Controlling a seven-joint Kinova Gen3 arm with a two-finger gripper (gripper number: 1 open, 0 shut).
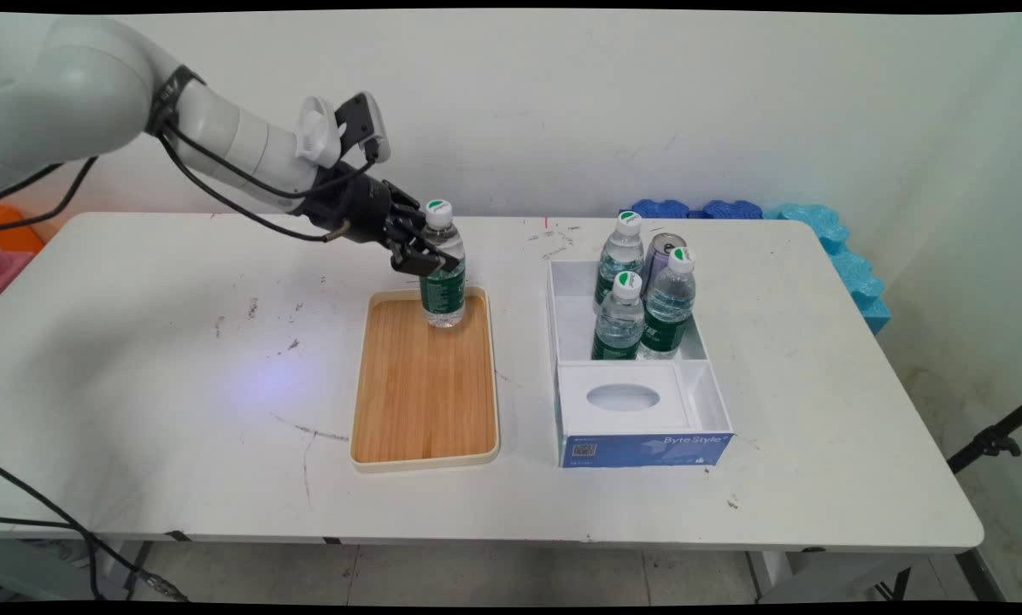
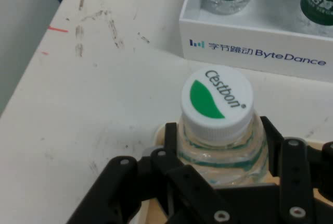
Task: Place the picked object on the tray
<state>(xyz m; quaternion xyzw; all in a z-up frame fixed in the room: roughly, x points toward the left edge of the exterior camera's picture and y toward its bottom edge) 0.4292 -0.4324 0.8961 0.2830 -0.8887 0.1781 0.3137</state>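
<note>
A clear water bottle with a green label and white cap stands upright at the far end of the wooden tray. My gripper is shut on the bottle's shoulder, just under the cap. From the hand camera the white and green cap sits between the black fingers, which press on both sides of the bottle's neck.
A white and blue box stands right of the tray, holding three more water bottles and a can. Its near compartment has a white insert with an oval hole. Blue foam pieces lie at the table's far right corner.
</note>
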